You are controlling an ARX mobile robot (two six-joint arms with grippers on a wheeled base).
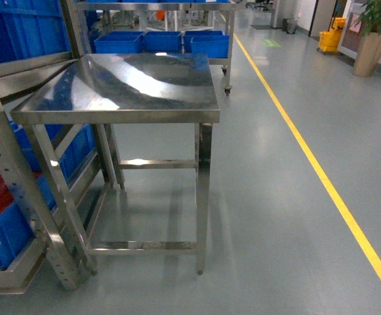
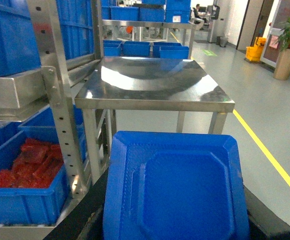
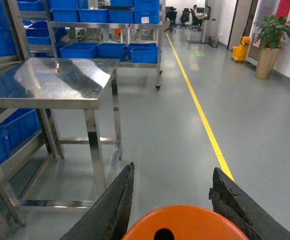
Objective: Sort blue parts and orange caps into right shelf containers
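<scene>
A large bright blue part (image 2: 177, 195) fills the space between my left gripper's black fingers (image 2: 92, 200); my left gripper (image 2: 174, 180) is shut on it. In the right wrist view an orange cap (image 3: 184, 225) with a dark hole in its top sits between the two black fingers, and my right gripper (image 3: 173, 168) is shut on it. Neither gripper shows in the head view. Blue crates (image 1: 162, 41) stand on a far shelf unit, and more blue crates (image 1: 6, 239) sit in the rack at the left.
A bare stainless steel table (image 1: 131, 85) stands just ahead, against the left rack. One low crate (image 2: 15, 205) holds red pieces (image 2: 32, 162). A yellow floor line (image 1: 308, 157) runs along the right, with a potted plant (image 1: 372, 46) and a yellow mop bucket (image 1: 330, 39) beyond.
</scene>
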